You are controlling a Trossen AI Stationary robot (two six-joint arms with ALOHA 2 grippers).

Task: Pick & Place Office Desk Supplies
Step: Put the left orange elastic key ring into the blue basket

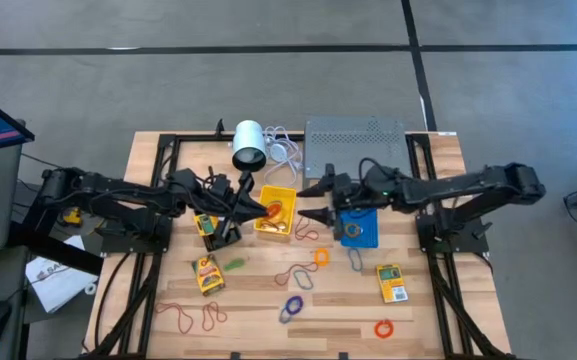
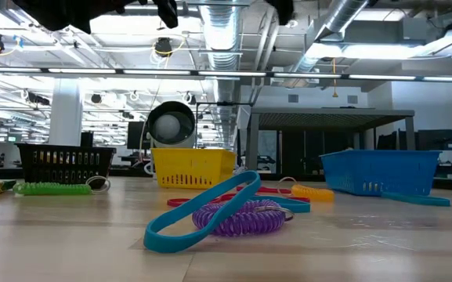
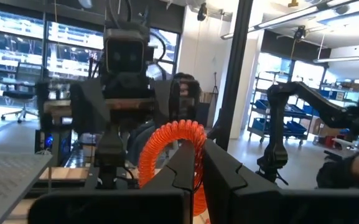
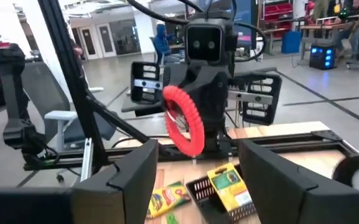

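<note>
My left gripper [image 1: 258, 208] reaches in level from the table's left and is shut on a red-orange coiled loop [image 3: 170, 146], just above the left rim of the yellow bin [image 1: 275, 213]. My right gripper [image 1: 311, 201] faces it from the right, open, its fingers spread a short way from the loop [image 4: 185, 121] and touching nothing. A black bin [image 1: 213, 228] holds a yellow-and-green packet [image 4: 226, 190]. A blue bin [image 1: 358, 227] sits under the right arm. More packets [image 1: 208, 274] [image 1: 392, 283] and several loops lie on the wood. My left gripper pinches one side of the coiled loop [image 3: 191, 155] between its two fingers. The fingers come level from the table's left. The loop is lifted clear, and its ring stands upright at the fingertips, above the yellow bin.
A white cylinder [image 1: 249, 143] with its cable and a grey perforated stand [image 1: 356, 147] stand at the far edge. A purple coil [image 2: 237, 218] and a blue band [image 2: 202, 207] lie near the front, with red loops [image 1: 178, 315] and an orange loop [image 1: 383, 328].
</note>
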